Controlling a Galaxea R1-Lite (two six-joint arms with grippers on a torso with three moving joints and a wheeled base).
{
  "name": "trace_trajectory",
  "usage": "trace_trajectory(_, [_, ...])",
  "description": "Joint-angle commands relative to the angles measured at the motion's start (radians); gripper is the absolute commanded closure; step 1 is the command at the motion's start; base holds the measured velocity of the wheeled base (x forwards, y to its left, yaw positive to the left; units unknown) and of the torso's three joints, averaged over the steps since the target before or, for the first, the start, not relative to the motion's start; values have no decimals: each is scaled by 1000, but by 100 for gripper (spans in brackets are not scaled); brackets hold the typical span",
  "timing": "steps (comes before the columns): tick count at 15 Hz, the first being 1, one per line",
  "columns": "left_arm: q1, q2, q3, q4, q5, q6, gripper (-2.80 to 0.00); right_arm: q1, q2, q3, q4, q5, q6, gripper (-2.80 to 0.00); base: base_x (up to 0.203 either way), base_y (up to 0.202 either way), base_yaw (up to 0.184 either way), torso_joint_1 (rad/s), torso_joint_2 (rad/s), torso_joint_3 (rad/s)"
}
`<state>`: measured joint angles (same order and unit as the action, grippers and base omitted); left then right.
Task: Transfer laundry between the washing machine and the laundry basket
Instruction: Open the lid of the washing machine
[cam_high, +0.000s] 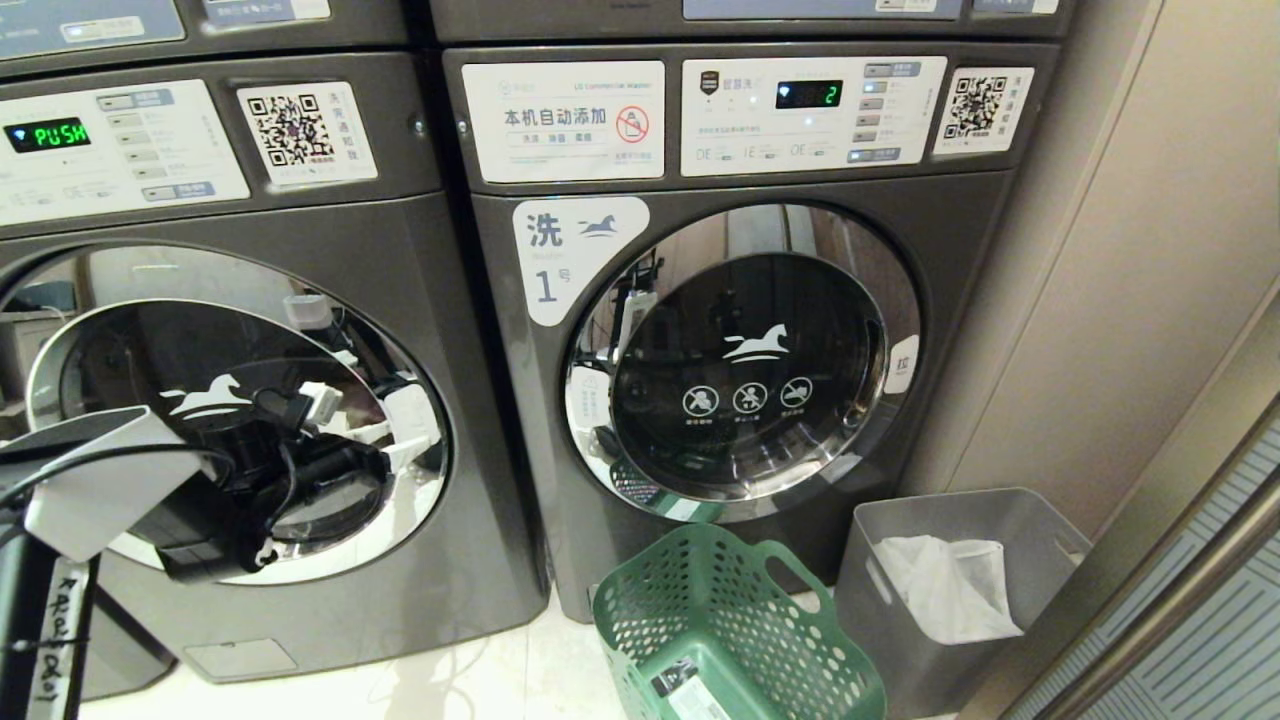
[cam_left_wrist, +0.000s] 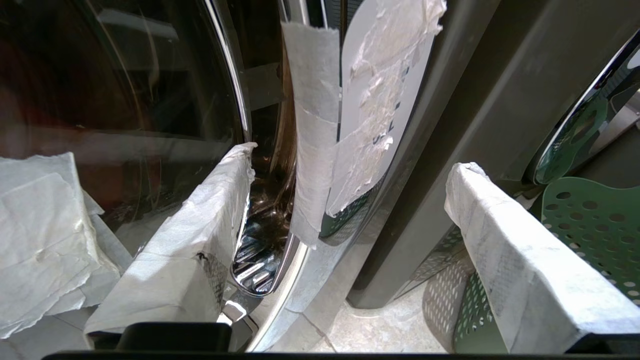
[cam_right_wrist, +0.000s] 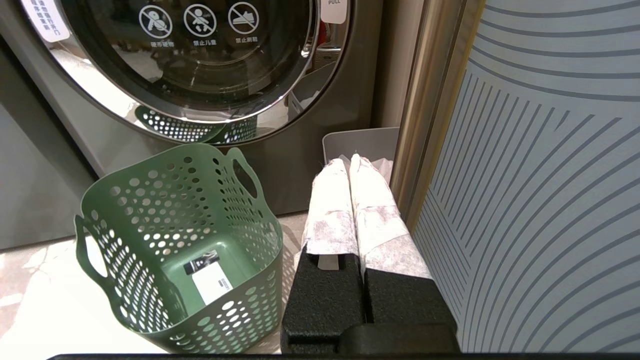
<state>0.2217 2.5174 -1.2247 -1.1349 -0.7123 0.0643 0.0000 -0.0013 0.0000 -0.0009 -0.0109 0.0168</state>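
My left pincer (cam_left_wrist: 350, 170) stands wide open and holds nothing. Both fingers are wrapped in white paper tape. One finger (cam_left_wrist: 190, 235) lies against the chrome rim of the round door (cam_high: 240, 410) on the left washing machine (cam_high: 330, 620); the other finger sits apart, out in front of the seam between the 2 machines. I cannot tell whether the first finger touches the rim or only sits just beside it. A strip of white tape (cam_left_wrist: 312, 125) hangs down the edge of that door, next to a torn white label.

In the head view my left arm (cam_high: 90, 490) reaches across the lower part of that door, which is shut. The glass is dark, and I cannot make out any laundry behind it.

My right pincer (cam_right_wrist: 352, 200) is closed, its 2 taped fingers pressed together, empty, parked low near the striped wall panel (cam_right_wrist: 540, 190).

The green basket (cam_high: 720, 610) stands on the pale floor in front of the right washing machine (cam_high: 740, 330), which bears a label reading 1 and whose door is also shut. The basket holds no clothes; only a sticker shows on its bottom. Just beside it, toward the wall, stands a grey bin (cam_high: 960, 520) with a white bag (cam_high: 945, 585) inside.
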Motion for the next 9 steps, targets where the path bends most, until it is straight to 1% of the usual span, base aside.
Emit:
trace_trajectory(1, [-1, 12, 1, 1, 1, 0, -280, 1, 1, 0, 0, 0, 0, 0, 0, 0, 0, 0, 0, 0])
trace_trajectory(4, [-2, 2, 9, 1, 0, -2, -280, 0, 1, 0, -1, 0, 0, 0, 0, 0, 0, 0, 0, 0])
trace_trajectory(7, [-2, -27, 56, -5, -2, -4, -280, 1, 1, 0, 0, 0, 0, 0, 0, 0, 0, 0, 0, 0])
trace_trajectory(9, [-4, -34, 60, -25, -2, -5, -280, 0, 0, 0, 0, 0, 0, 0, 0, 0, 0, 0, 0, 0])
